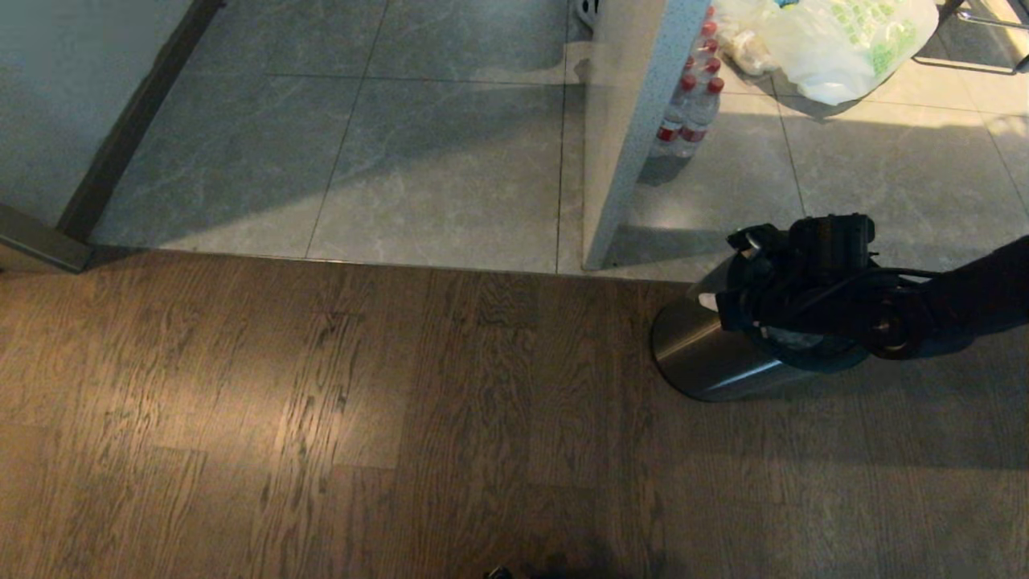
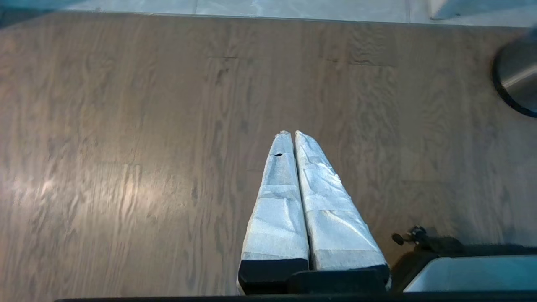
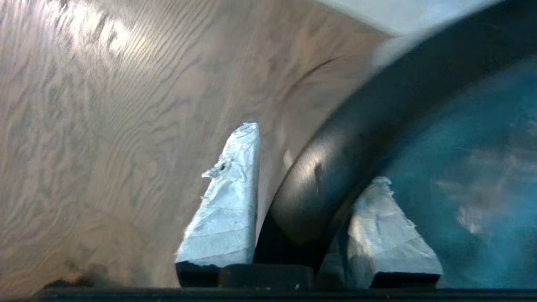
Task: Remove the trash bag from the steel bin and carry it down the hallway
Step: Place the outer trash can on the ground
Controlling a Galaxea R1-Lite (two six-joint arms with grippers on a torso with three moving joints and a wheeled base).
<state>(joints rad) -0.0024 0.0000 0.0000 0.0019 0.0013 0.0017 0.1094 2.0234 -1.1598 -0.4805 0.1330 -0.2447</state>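
One steel bin (image 1: pixel 715 354) on the dark wood-plank floor (image 1: pixel 321 418), at about four o'clock in the head view, just short of the seam where the grey stone tiles (image 1: pixel 434 161) begin. It is tipped over to one side, long axis slanting, mouth facing up and to the right, black base down on the planks.

One arm at work: the right gripper (image 3: pixel 312 167) sits over the bin's top at three o'clock in the head view, and its two padded fingers (image 3: pixel 228 201) straddle the black ring rim (image 3: pixel 335 167), one outside the steel wall, one inside the mouth. The gap between them is partly drawn in, with the rim between them; whether the pads actually press on it, I cannot tell. Inside the mouth there is a blurred bluish sheen that may be the trash bag (image 3: pixel 470 167); its edges cannot be made out.

The left gripper (image 2: pixel 293 134) hangs parked above bare planks, its two white-wrapped fingers pressed together, holding nothing.

At one o'clock, a speckled grey panel (image 1: pixel 635 121), a cluster of red-capped water bottles (image 1: pixel 691 112), and one white bag with green print (image 1: pixel 844 44).
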